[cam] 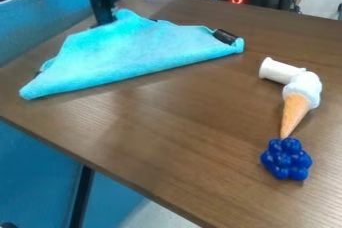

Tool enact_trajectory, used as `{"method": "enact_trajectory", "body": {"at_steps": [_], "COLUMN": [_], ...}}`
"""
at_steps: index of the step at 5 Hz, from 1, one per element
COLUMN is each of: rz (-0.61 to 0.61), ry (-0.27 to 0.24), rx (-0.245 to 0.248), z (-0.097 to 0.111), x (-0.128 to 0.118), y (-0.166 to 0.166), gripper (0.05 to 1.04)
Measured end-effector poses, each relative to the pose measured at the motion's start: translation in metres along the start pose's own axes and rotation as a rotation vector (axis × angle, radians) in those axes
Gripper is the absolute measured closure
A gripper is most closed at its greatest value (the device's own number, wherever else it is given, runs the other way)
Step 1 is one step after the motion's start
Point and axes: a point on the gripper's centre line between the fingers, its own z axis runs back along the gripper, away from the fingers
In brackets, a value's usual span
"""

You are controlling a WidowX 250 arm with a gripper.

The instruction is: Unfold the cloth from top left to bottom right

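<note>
The turquoise cloth [137, 49] lies folded in a rough triangle on the upper left of the brown table, its long folded edge running from the lower left to the right. Dark patches show at its right corner and by its left edge. The black gripper [103, 21] hangs down at the cloth's top left corner, where a bit of cloth rises beside it. How its tips stand against the cloth is not clear.
On the right of the table [180, 137] lie a white cylinder [280, 71], a toy ice cream cone [297, 103] and a dark blue bunch of toy grapes [286, 160]. The table's left edge runs diagonally below the cloth.
</note>
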Motion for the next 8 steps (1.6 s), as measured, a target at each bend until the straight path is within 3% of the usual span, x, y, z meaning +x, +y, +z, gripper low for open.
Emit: {"method": "enact_trajectory", "body": {"at_steps": [2,5,8], "rz": [-0.061,-0.201,-0.313], "ry": [-0.078,-0.041,-0.097], "rx": [0.005,0.055,0.054], "z": [0.042,0.041,0.06], "x": [0.005,-0.005,-0.033], "y": [-0.035,-0.094,-0.143], "gripper": [1.031,1.031,1.031]}}
